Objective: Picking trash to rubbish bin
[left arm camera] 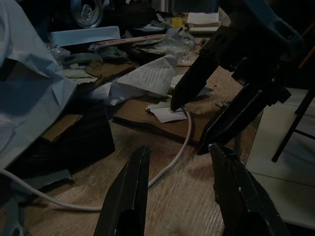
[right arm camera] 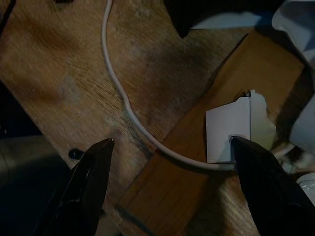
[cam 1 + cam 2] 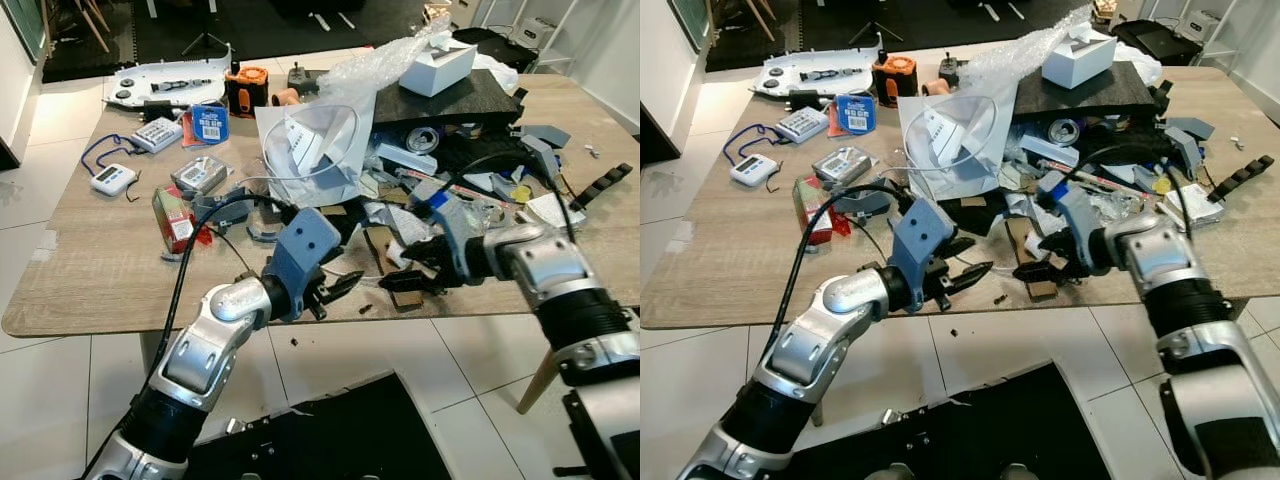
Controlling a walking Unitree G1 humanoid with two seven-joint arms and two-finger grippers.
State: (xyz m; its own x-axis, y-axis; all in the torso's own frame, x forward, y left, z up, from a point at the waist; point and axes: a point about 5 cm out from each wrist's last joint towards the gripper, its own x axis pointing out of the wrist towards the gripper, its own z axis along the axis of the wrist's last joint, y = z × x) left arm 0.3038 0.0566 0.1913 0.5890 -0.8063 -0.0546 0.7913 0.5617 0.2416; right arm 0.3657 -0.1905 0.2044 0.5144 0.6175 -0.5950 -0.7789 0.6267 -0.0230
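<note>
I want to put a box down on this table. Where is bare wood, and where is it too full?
Bare wood: the table's left front corner, before the red packet and white timer; also the far right edge beyond the black strip. The middle, around the plastic bag and both pincers, is crowded.

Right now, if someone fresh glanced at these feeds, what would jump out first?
The heap of trash across the wooden table's far right side: crumpled plastic, papers, a dark board with a white box on top. Next, both grippers at the near edge, open: the left gripper faces the right gripper, which hovers over a cardboard strip carrying a white paper scrap and a white cable.
</note>
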